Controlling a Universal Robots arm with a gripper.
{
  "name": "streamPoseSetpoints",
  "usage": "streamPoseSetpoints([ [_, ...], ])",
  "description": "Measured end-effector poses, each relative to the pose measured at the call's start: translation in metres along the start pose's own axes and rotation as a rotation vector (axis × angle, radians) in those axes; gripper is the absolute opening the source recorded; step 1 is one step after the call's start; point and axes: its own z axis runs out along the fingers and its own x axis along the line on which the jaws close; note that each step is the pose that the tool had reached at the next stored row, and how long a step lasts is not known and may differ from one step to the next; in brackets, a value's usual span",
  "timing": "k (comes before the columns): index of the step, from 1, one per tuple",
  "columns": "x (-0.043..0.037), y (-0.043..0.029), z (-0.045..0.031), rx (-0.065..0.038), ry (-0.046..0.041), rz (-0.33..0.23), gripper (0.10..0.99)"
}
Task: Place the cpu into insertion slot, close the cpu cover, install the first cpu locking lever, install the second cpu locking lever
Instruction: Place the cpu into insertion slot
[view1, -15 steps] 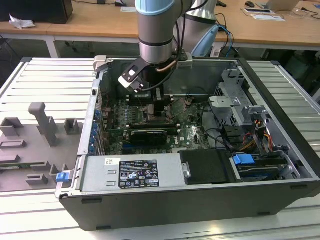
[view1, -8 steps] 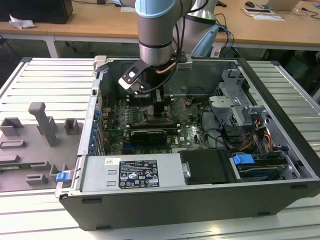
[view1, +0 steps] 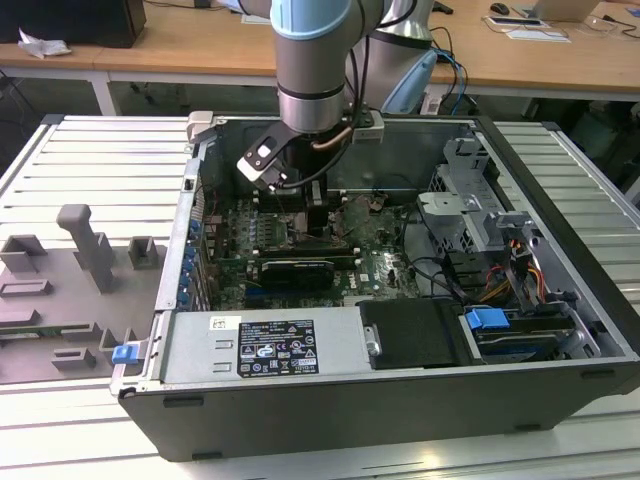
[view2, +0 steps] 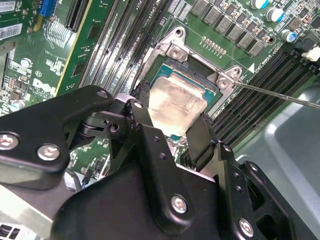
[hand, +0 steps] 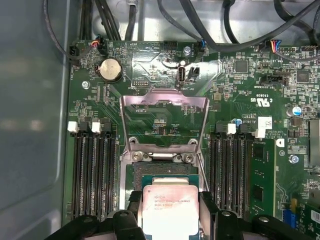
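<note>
**Hand and cpu at the insertion slot.** We see the hand (view2: 170, 114) closed on the cpu (view2: 177, 97), its two black fingers (view2: 200, 137) pressing opposite edges of the chip. The cpu hangs directly over the insertion slot (hand: 161, 172) and looks slightly tilted to it in the second wrist view; whether any corner touches the slot we cannot tell. We judge the cpu light, thin and rigid, with a smooth metal top that offers little grip, so the bare edges are the sound place to hold it, as here. Its underside and the slot's fine contacts are presumably fragile, and we expect them to tolerate no skew or sideways force. The cpu cover (hand: 165, 117) stands swung open on the far side of the slot from the hand, the board showing through its window. A thin locking lever (view2: 280, 96) runs away from one corner of the slot, apparently unlatched. Long black memory slots (hand: 95, 170) flank the slot on two sides, close beside it, leaving the fingers little room. The slot sits in a green motherboard (hand: 150, 60) on the floor of an open computer case (view1: 300, 430), well below the case's rim, so the arm (view1: 310, 60) reaches down to it from above. The case rests on a ribbed grey metal surface (view1: 90, 150); beyond the case from the slot stand wooden desks (view1: 200, 45).
</note>
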Motion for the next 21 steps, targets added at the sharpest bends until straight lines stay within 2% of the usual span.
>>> streamPoseSetpoints([
  [15, 0.0032, -0.0007, 0.0105, 0.003, -0.0016, 0.022, 0.537],
  [21, 0.0054, 0.0021, 0.0144, 0.008, -0.0018, 0.027, 0.537],
])
